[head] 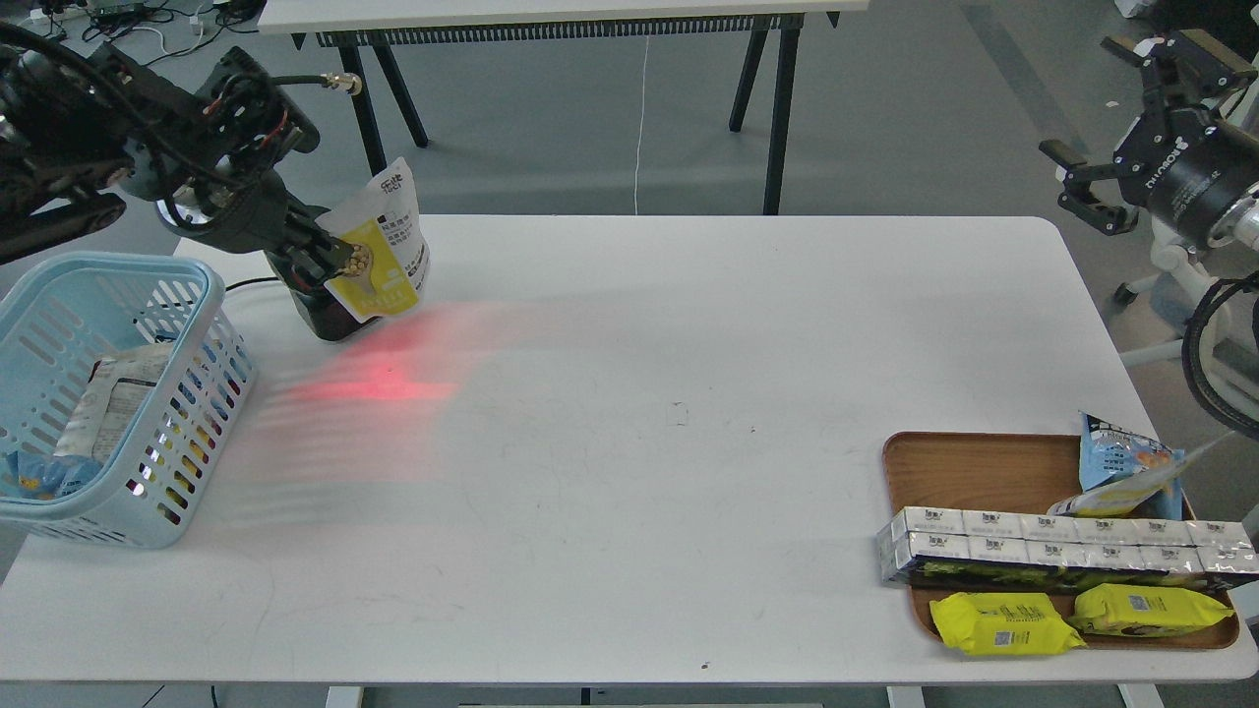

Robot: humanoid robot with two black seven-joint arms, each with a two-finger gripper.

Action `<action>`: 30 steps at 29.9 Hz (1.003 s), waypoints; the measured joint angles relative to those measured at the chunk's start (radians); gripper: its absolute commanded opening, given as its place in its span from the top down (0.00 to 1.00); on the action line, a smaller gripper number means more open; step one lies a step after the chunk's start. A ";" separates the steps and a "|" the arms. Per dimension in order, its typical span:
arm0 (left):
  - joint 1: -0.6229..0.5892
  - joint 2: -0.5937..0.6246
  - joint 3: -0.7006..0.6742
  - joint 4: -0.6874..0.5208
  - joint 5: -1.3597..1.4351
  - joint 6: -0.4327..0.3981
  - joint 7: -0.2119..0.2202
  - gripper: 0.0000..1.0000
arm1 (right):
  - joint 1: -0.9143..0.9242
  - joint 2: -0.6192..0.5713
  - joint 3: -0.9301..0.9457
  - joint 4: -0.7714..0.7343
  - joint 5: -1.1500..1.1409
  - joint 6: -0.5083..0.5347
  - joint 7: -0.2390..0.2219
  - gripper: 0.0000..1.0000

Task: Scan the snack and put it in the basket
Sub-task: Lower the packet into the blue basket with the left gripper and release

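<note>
So the left gripper [329, 258] has its fingers clamped on the snack pouch [382, 246], the silvery-white and yellow one with the nuts pictured on it. It's held up off the white table [629, 442] near the far left corner, tilted a bit, right in front of a dark scanner block [323, 310] sitting on the table. There's a red glow [389, 379] spread across the tabletop just in front of that block.

The light blue basket [202, 324] sits at the left edge of the table, just beside the pouch but not touching it. It's already got some packets in it, a whitish bag [113, 398] and something blue [44, 474] at the bottom.

The right gripper [1097, 192] hangs way off at the far right, past the table edge, fingers apart and holding nothing.

Front right corner has a brown wooden tray [969, 454] with long silver boxes [1062, 546], two flat yellow packets [1003, 622] and a blue-and-white bag [1121, 462].
</note>
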 measured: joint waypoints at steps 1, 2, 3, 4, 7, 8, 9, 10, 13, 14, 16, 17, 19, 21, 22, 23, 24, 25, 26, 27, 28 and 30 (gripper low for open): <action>-0.003 0.016 -0.006 -0.002 0.000 -0.002 0.000 1.00 | 0.000 0.000 0.000 0.000 0.000 0.000 0.000 0.02; -0.013 0.037 -0.015 -0.007 0.001 -0.004 0.000 1.00 | 0.000 0.000 0.000 0.000 0.000 0.000 0.000 0.02; -0.031 0.060 -0.027 -0.014 0.001 -0.006 0.000 1.00 | 0.000 0.000 0.000 0.000 0.000 0.000 0.000 0.02; -0.057 0.088 -0.042 -0.021 0.001 -0.007 0.000 1.00 | 0.000 0.000 0.000 0.000 0.000 0.000 0.000 0.02; -0.135 0.186 -0.073 -0.052 0.002 -0.014 0.001 1.00 | -0.001 0.000 0.000 0.000 0.000 0.000 0.000 0.02; -0.152 0.218 -0.076 -0.058 0.004 -0.015 0.001 1.00 | -0.001 0.000 0.000 -0.001 0.000 0.000 0.000 0.02; -0.169 0.254 -0.078 -0.062 0.011 -0.015 0.001 1.00 | -0.001 0.000 0.000 -0.001 0.000 0.000 0.000 0.02; -0.180 0.283 -0.079 -0.064 0.025 -0.015 0.001 1.00 | -0.002 0.001 0.000 -0.002 0.000 0.000 0.001 0.02; -0.197 0.379 -0.089 -0.066 0.112 -0.009 0.001 1.00 | -0.002 0.004 0.000 -0.002 0.000 0.000 0.001 0.02; -0.199 0.410 -0.094 -0.069 0.136 -0.006 0.001 1.00 | -0.002 0.005 0.000 -0.003 0.000 0.000 0.001 0.02; -0.199 0.479 -0.106 -0.088 0.171 -0.002 0.001 1.00 | -0.002 0.006 0.000 -0.005 0.000 0.000 0.001 0.02; -0.198 0.513 -0.110 -0.109 0.184 0.000 0.001 1.00 | -0.002 0.006 0.000 -0.005 0.000 0.000 0.001 0.02; -0.193 0.582 -0.112 -0.175 0.223 0.003 0.000 1.00 | -0.003 0.008 0.000 -0.008 0.000 0.000 0.001 0.02; -0.190 0.635 -0.113 -0.227 0.278 0.004 0.000 1.00 | -0.004 0.010 0.000 -0.008 0.000 0.000 0.001 0.02; -0.188 0.654 -0.114 -0.243 0.301 0.004 0.000 1.00 | -0.004 0.011 0.000 -0.008 0.000 0.000 0.001 0.02; -0.184 0.671 -0.114 -0.257 0.322 0.003 0.000 1.00 | -0.004 0.011 0.000 -0.008 0.000 0.000 0.001 0.02; -0.176 0.684 -0.113 -0.270 0.336 0.002 0.000 1.00 | -0.004 0.011 0.000 -0.008 0.000 0.000 0.001 0.02; -0.165 0.694 -0.111 -0.285 0.345 0.002 0.000 1.00 | -0.004 0.011 0.000 -0.008 0.000 0.000 0.001 0.02; -0.152 0.701 -0.110 -0.300 0.350 0.001 0.000 1.00 | -0.004 0.011 0.000 -0.008 0.000 0.000 0.001 0.02; -0.139 0.709 -0.109 -0.318 0.353 0.001 0.000 1.00 | -0.004 0.011 0.000 -0.008 0.000 0.000 0.001 0.02; -0.128 0.713 -0.108 -0.334 0.355 0.000 0.000 1.00 | -0.004 0.011 0.000 -0.008 0.000 0.000 0.001 0.02; -0.115 0.716 -0.107 -0.356 0.357 -0.003 0.000 1.00 | -0.004 0.011 0.000 -0.008 0.000 0.000 0.001 0.02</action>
